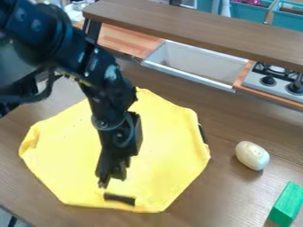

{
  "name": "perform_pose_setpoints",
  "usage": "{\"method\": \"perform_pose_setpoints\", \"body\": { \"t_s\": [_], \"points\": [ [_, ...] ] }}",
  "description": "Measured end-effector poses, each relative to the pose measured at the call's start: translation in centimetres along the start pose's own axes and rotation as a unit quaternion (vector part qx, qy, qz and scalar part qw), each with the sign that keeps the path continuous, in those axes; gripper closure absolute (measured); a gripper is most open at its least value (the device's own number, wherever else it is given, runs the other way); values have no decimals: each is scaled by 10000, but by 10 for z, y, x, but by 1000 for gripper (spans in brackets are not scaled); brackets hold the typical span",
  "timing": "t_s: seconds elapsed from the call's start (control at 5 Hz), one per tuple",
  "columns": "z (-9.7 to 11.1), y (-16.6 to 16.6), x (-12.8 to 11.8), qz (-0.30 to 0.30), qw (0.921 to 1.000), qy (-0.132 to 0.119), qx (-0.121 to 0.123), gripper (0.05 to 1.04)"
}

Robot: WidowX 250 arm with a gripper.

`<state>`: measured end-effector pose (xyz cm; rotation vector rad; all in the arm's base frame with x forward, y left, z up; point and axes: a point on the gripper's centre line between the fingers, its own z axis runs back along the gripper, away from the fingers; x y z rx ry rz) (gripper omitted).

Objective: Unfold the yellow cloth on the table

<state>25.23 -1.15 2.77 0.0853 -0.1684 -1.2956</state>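
Observation:
The black gripper (112, 170) hangs over the lower middle of a yellow cloth (165, 150), left of the view's centre. This cloth lies spread on the brown table, roughly many-sided, with a small fold at its left edge. Just below the gripper's tip, a short dark strip (119, 199) shows near the cloth's lower edge. Another dark piece (202, 133) sticks out at the cloth's right edge. Whether the gripper touches the cloth cannot be told.
To the right of the cloth lie a whitish oval object (252, 155) and a green block (287, 204). Behind are a raised brown shelf (195, 26), a white sink basin (192, 64) and a toy stove (275, 80). Teal bins (248, 12) stand at the back right.

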Motion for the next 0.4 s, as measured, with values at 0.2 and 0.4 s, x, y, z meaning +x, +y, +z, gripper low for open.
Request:
{"method": "perform_pose_setpoints", "body": {
  "t_s": [0.2, 0.4],
  "points": [
    [-1, 6, 0, -91, 9983, -148, -561, 344],
    [7, 18, -10, 25, 9985, -133, -526, 92]
  ]
}}
